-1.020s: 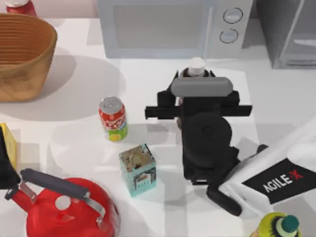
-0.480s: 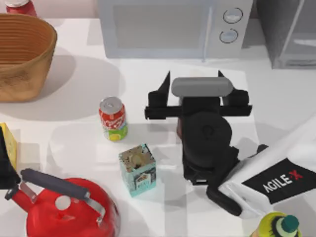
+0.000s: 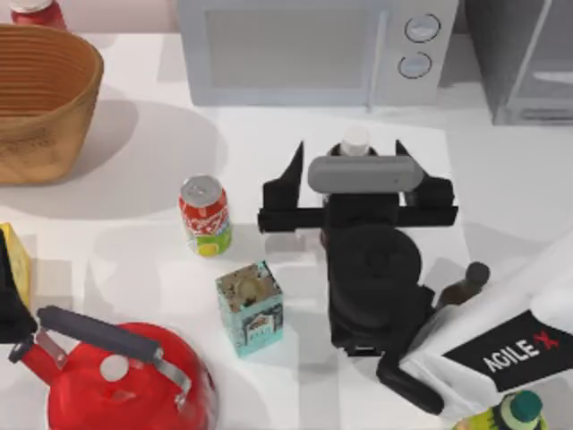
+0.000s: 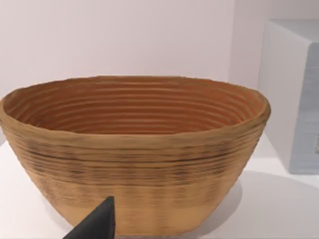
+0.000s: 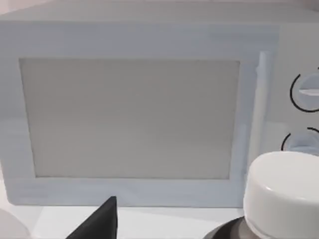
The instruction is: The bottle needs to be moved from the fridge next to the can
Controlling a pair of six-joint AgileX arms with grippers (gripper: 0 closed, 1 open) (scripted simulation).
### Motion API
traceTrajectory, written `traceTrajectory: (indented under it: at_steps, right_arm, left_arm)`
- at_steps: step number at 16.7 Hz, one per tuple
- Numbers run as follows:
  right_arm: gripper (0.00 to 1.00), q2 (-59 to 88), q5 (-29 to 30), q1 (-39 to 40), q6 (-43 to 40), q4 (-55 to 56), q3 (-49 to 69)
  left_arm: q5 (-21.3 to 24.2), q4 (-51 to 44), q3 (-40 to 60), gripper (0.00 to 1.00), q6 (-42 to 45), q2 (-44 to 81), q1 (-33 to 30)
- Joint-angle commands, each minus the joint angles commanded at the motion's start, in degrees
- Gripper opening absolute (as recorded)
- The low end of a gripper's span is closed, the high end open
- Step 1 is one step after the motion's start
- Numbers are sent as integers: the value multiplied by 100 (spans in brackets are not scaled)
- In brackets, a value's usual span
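Observation:
The bottle (image 3: 355,141) stands on the table in front of the microwave, and in the top view I see little more than its white cap. That cap (image 5: 281,191) looms close in the right wrist view. My right gripper (image 3: 347,154) hangs over the bottle, open, one finger on each side and clear of it. The red can (image 3: 205,215) stands upright to the bottle's left, a wide gap between them. The grey fridge (image 3: 528,63) is at the back right. My left arm (image 3: 7,309) rests at the table's left edge, one black fingertip (image 4: 99,224) facing the basket.
A white microwave (image 3: 304,49) fills the back middle. A woven basket (image 3: 40,98) sits at the back left. A teal carton (image 3: 251,307) and a red kettle (image 3: 116,376) stand in front of the can. A yellow bottle with a teal cap (image 3: 517,410) is at the front right.
My right gripper was shut on the bottle a second ago. It has opened wide and pulled back slightly toward the front, so the cap shows again.

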Motion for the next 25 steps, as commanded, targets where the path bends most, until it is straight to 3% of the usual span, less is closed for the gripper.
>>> traceTrajectory:
  at_steps: [7, 10, 17, 25]
  right_arm:
    - [100, -1, 125, 57, 4, 86, -165]
    - [100, -351, -93, -82, -9, -69, -147]
    - [100, -3088, -1419, -1421, -58, -1494, -832]
    - [100, -7901, -3452, -3669, -69, -4433, -2698]
  left_arm:
    - [0, 0, 0, 100, 0, 0, 0]
    - [0, 0, 0, 100, 0, 0, 0]
    - [0, 0, 0, 100, 0, 0, 0]
    - [0, 0, 0, 100, 0, 0, 0]
